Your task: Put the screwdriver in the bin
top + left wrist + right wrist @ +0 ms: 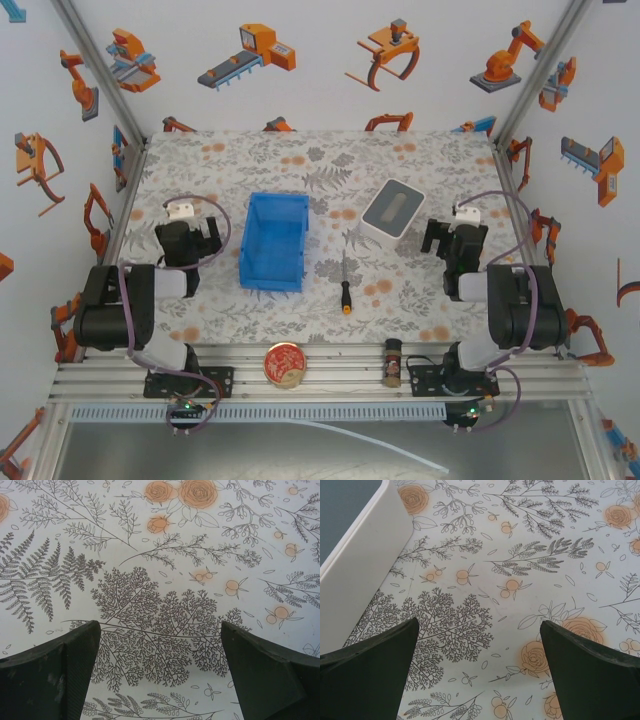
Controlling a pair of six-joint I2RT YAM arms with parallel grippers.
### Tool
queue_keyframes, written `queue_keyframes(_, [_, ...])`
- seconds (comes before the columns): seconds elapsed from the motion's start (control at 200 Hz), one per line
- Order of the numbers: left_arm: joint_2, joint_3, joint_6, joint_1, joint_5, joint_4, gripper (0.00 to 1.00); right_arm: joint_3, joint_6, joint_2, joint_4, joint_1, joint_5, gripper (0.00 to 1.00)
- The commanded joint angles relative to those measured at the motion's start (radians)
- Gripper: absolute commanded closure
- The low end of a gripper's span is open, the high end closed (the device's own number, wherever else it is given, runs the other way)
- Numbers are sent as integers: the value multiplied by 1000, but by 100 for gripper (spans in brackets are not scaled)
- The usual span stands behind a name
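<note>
- The screwdriver (345, 283) lay near the surface's (420, 160) near edge, just right of the bin (270, 276), with its long axis running near to far and its orange end nearest.
- My right claw (480, 627) hung released. It was closer to the screwdriver than my left claw (160, 627), which was also released, and the screwdriver lay to its left.
- The shaft was thin metal and the handle black. The bin was blue plastic with sloped walls.

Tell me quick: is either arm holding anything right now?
Left gripper: open, holding nothing.
Right gripper: open, holding nothing.

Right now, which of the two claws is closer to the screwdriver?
Right. The right gripper hangs a little to the right of the screwdriver; the left gripper is beyond the blue bin, on its left side.
</note>
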Motion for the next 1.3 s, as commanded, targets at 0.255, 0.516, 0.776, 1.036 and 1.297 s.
queue_keyframes(0.255, [-177,283,32,-30,59,-637,3,167,88,-296,-481,-2,80,3])
queue_keyframes(0.516, [-298,454,29,-39,37,-1011,3,516,483,-382,-1179,2,164,1])
queue_keyframes(0.776, [-438,579,81,-43,144,-1310,3,456,395,-574,-1311,5,-183,5])
queue_keyframes(1.036, [-497,680,153,-46,247,-1536,3,537,472,-591,-1630,313,-5,15])
queue_keyframes(1.297, [-523,692,176,-69,282,-1574,3,588,635,-512,-1724,662,171,24])
